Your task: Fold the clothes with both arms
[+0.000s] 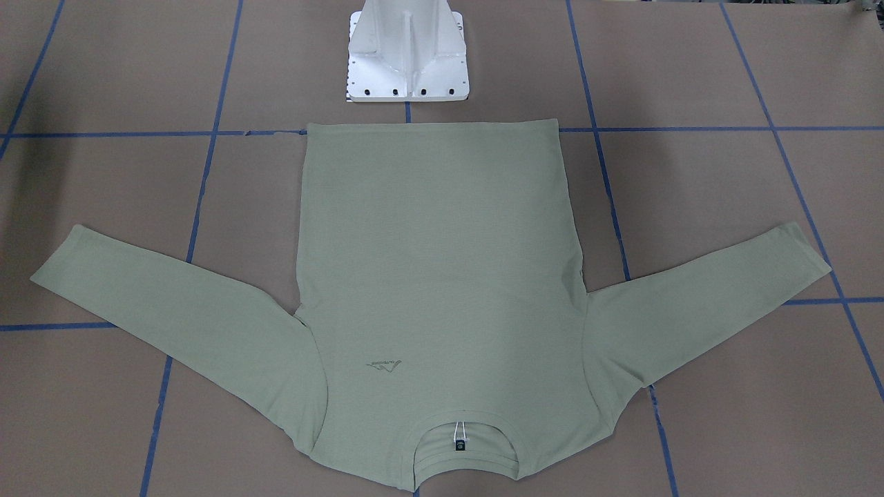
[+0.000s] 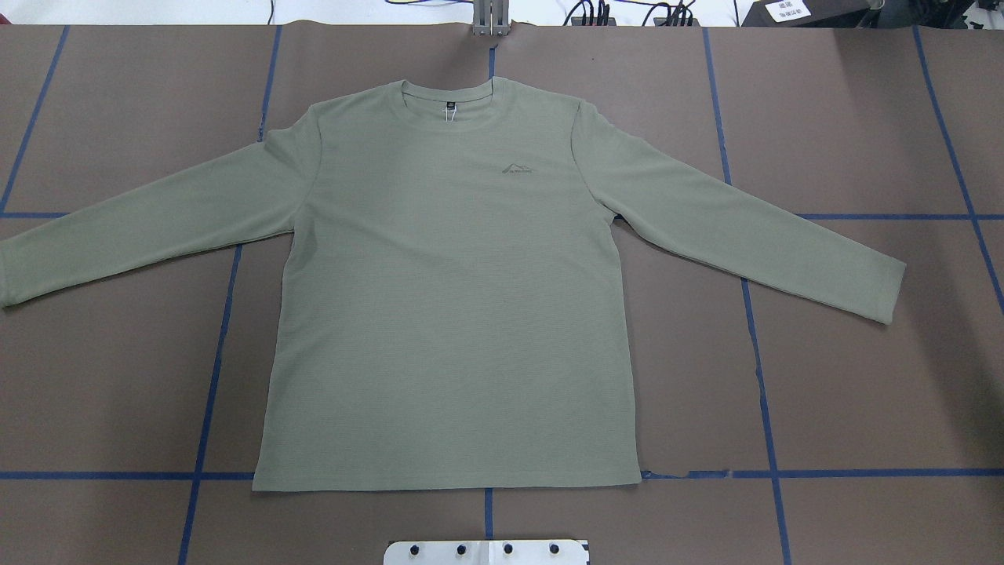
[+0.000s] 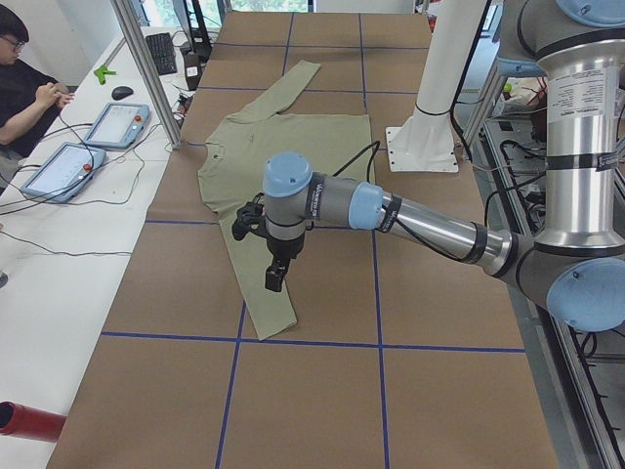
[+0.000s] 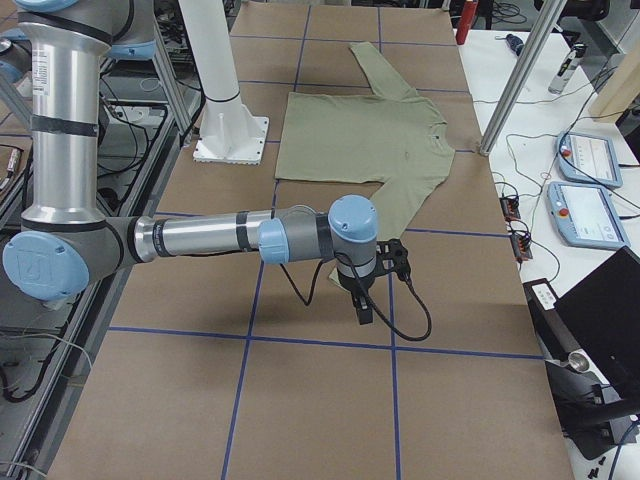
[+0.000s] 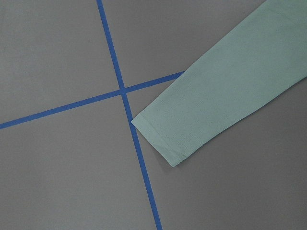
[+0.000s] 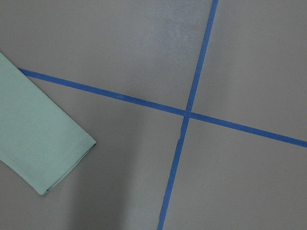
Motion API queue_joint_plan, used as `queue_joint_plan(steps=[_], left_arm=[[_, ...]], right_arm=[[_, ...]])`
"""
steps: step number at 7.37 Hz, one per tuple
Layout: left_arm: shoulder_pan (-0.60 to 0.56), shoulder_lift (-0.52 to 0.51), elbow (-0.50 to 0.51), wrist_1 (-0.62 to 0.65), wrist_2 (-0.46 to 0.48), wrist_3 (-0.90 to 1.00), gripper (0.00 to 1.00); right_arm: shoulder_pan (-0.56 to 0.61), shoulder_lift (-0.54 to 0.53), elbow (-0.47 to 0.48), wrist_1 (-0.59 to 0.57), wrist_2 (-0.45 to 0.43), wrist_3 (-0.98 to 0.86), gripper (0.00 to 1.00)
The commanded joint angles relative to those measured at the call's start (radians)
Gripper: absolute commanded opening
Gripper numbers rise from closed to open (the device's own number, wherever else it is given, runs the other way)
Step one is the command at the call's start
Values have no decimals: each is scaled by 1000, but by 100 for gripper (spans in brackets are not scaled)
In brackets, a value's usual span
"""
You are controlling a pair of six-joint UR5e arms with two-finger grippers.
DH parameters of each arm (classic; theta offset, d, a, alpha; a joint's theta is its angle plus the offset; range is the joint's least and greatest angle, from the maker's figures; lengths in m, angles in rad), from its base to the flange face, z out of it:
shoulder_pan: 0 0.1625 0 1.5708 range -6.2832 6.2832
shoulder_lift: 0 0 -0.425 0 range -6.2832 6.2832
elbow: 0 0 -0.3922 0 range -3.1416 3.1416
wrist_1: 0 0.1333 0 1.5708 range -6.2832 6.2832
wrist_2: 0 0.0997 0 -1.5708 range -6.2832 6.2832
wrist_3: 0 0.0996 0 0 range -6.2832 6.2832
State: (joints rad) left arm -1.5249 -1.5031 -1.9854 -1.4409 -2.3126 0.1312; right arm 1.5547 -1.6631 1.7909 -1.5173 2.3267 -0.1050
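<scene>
Exterior front-facing view: the shirt is being shown spread flat and face up on the counter, with its hem towards the white pedestal base and both sleeves angled outward. It is being judged a soft, light knit (limp, likely to sag and drag when lifted, hardly slippery). Hold is therefore best taken at stitched edges: the left cuff, the right cuff, or the hem corners. A tonal chest logo is being made out, but its lettering is too small to be read. The dark neck label is carrying a pale mark, equally unreadable.

Overhead exterior view: the shirt is lying centred across the blue tape lines, neck away from the robot. The chest logo is appearing as a mountain outline over illegible text. No jaws are being shown.

Exterior left view: the left gripper is being held above the sleeve, near the left cuff. Whether its jaws are released or clenched cannot be told.

Exterior right view: the right gripper is hanging near the right cuff, which is being partly hidden by the right arm. The state of its jaws cannot be told either.

Left wrist-mounted view: the left cuff is being seen flat beside a tape crossing.

Right wrist-mounted view: the right cuff is lying flat, and no writing is being shown.
</scene>
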Motion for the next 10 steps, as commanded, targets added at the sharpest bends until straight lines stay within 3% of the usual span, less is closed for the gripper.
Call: queue_joint_plan(steps=[1, 3, 4, 6, 8, 9, 10], left_arm=[[0, -57, 13, -70, -1, -8, 100], [0, -57, 23, -76, -4, -5, 100], [0, -57, 25, -76, -4, -5, 100], [0, -57, 22, -76, -5, -5, 100], [0, -57, 22, -76, -5, -5, 100], [0, -55, 22, -76, -5, -5, 100], [0, -55, 23, -76, -5, -5, 100]], right_arm=[[-10, 19, -40, 41, 10, 2, 100], [-43, 37, -87, 202, 103, 120, 100], [-126, 37, -91, 231, 99, 304, 100], [-229, 31, -119, 493, 89, 689, 100], [-371, 31, -271, 819, -36, 899, 100], [-474, 58, -325, 926, -156, 995, 99], [-505, 75, -359, 942, -196, 1007, 94]])
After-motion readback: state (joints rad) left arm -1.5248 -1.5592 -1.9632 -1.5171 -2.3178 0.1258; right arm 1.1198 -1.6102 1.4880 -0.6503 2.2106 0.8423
